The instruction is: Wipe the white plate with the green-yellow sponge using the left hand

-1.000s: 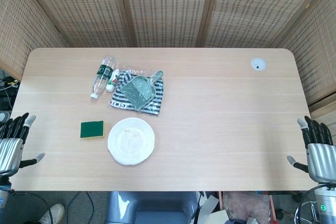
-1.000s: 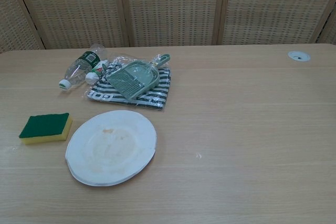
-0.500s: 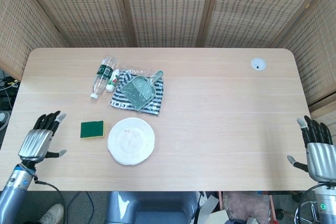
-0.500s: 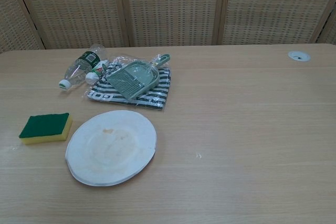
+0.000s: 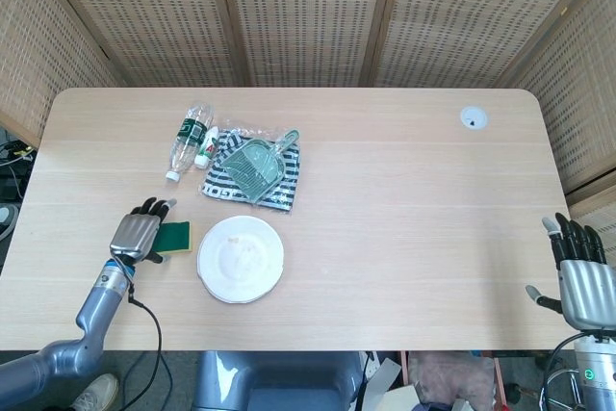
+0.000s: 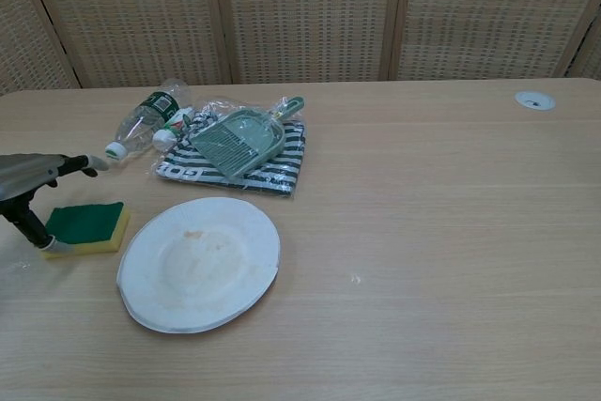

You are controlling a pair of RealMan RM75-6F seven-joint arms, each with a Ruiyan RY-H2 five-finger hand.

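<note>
The white plate, with faint brownish smears, lies near the front left of the table. Just left of it sits the green-yellow sponge, green side up. My left hand hovers over the sponge's left part with its fingers spread; in the chest view the thumb reaches down beside the sponge's near left corner, and it grips nothing. My right hand hangs off the table's right front corner, fingers apart and empty; the chest view does not show it.
Behind the plate lie a clear plastic bottle, a small tube, and a green dustpan on a striped cloth. A round cable port sits at the far right. Wicker screens stand behind the table.
My left hand has moved from off the table's left edge rightward and inward to above the sponge. The right hand, sponge and plate have stayed put.
</note>
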